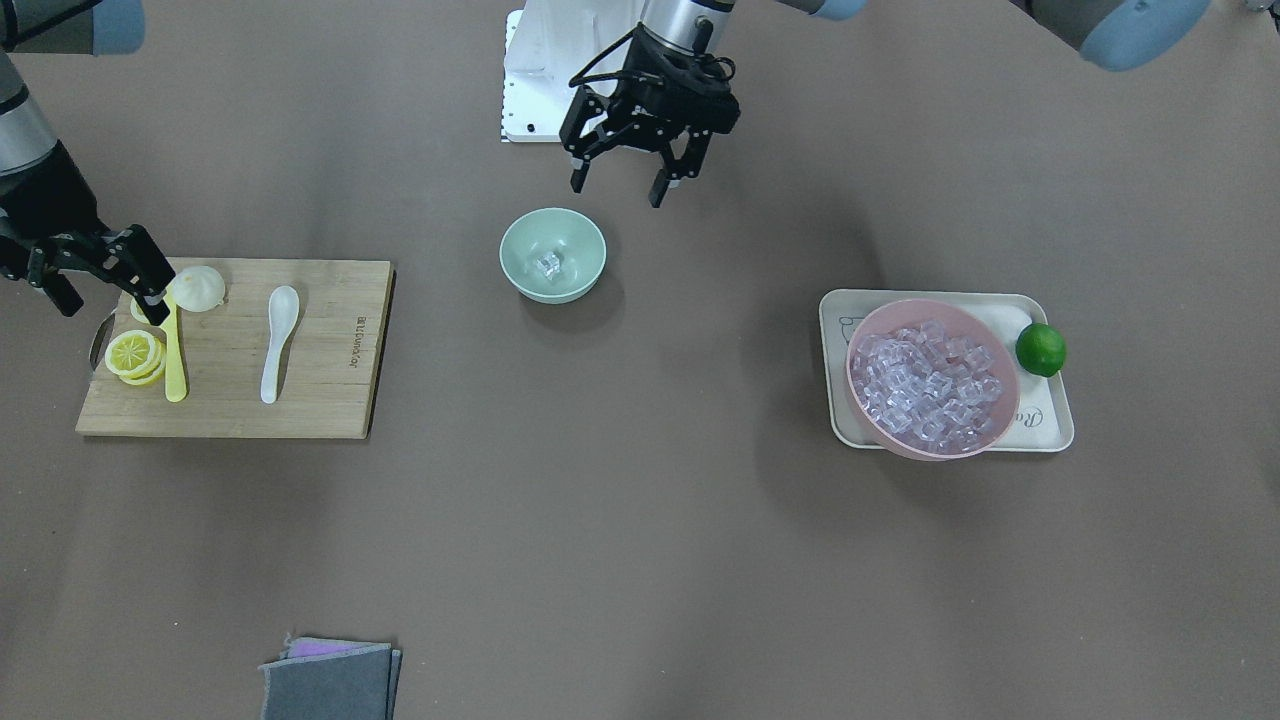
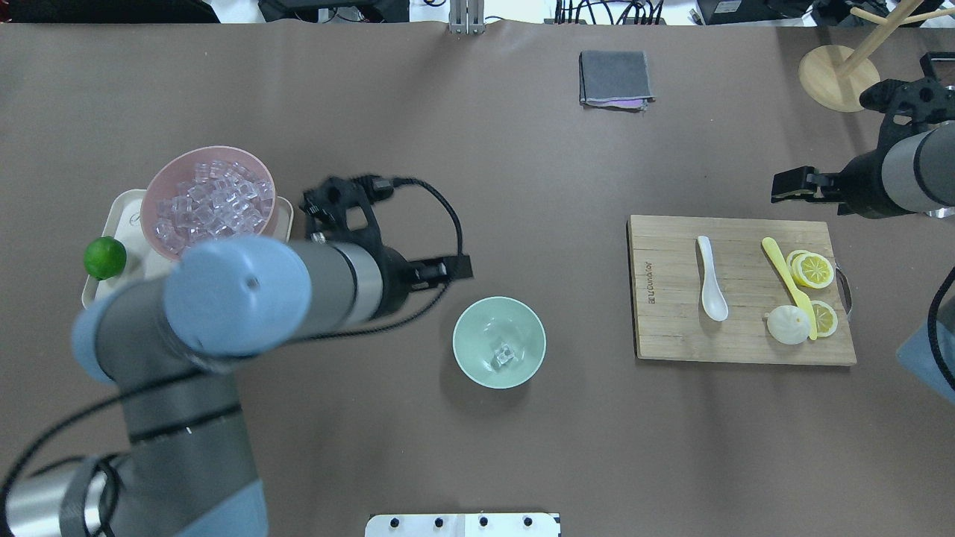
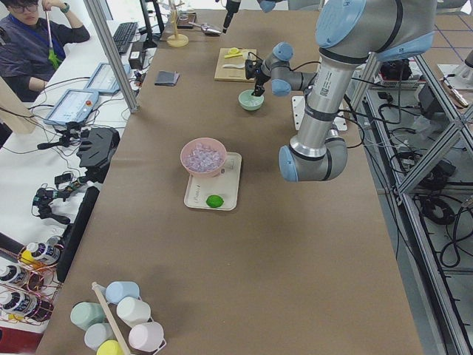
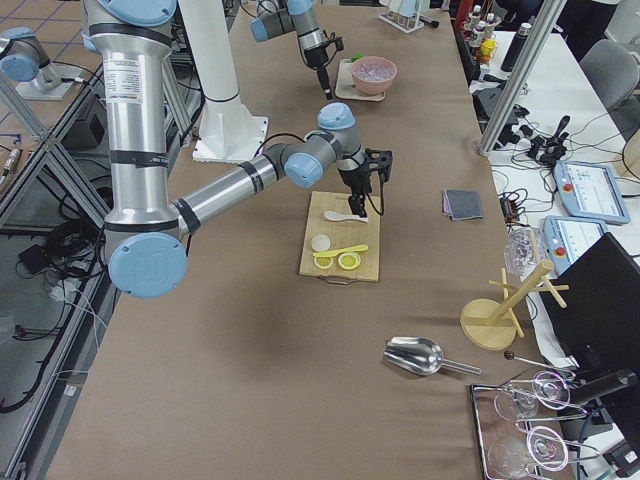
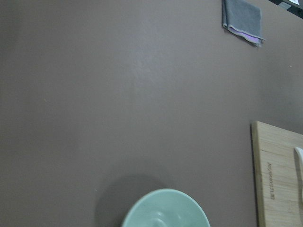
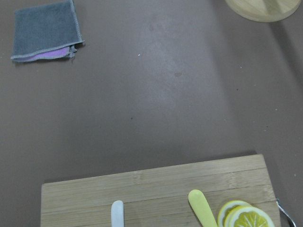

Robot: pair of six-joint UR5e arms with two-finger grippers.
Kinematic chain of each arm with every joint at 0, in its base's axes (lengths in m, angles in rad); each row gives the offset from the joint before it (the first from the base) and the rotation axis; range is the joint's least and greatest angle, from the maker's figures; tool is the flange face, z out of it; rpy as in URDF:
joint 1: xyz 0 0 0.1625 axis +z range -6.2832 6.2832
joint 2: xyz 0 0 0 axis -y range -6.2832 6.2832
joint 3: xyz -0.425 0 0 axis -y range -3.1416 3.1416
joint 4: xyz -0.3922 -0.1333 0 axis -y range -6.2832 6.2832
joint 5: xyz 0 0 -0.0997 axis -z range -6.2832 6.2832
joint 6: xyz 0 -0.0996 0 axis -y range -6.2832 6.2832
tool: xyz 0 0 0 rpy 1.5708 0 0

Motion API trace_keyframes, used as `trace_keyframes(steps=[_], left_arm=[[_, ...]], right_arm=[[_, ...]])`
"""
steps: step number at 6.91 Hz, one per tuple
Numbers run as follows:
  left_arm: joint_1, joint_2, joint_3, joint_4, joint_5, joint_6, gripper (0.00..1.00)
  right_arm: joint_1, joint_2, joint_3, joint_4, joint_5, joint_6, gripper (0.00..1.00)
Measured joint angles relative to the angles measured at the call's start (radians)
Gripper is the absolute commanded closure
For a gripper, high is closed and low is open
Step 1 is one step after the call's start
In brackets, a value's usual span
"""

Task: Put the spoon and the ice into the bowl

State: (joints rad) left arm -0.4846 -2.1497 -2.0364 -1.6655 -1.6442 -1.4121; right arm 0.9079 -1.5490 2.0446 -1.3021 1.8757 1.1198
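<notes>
The white spoon lies on the wooden cutting board; it also shows in the overhead view, and its handle tip shows in the right wrist view. The mint-green bowl stands mid-table with one clear ice cube inside. More ice fills the pink bowl. My left gripper is open and empty, raised just behind the mint bowl, on the robot's side. My right gripper is open and empty over the lemon end of the board, apart from the spoon.
On the board lie a yellow plastic knife, lemon slices and a white round piece. The pink bowl sits on a cream tray with a lime. A grey cloth lies near the operators' edge. A wooden stand is by my right arm.
</notes>
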Motion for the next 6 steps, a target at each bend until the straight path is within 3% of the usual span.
trace_keyframes(steps=[2,3,4,6], left_arm=[[-0.341,0.062,-0.014,0.150,-0.299,0.358,0.02],[-0.523,0.149,0.005,0.171,-0.413,0.633,0.02],[-0.627,0.215,0.028,0.170,-0.459,0.829,0.02],[-0.719,0.277,0.068,0.165,-0.483,1.038,0.02]], right_arm=[[-0.071,0.018,-0.016,0.001,-0.070,0.061,0.07],[-0.128,0.042,-0.040,0.002,-0.129,0.068,0.07],[-0.184,0.078,-0.070,0.003,-0.182,0.064,0.06],[-0.255,0.117,-0.155,0.093,-0.242,0.005,0.10]])
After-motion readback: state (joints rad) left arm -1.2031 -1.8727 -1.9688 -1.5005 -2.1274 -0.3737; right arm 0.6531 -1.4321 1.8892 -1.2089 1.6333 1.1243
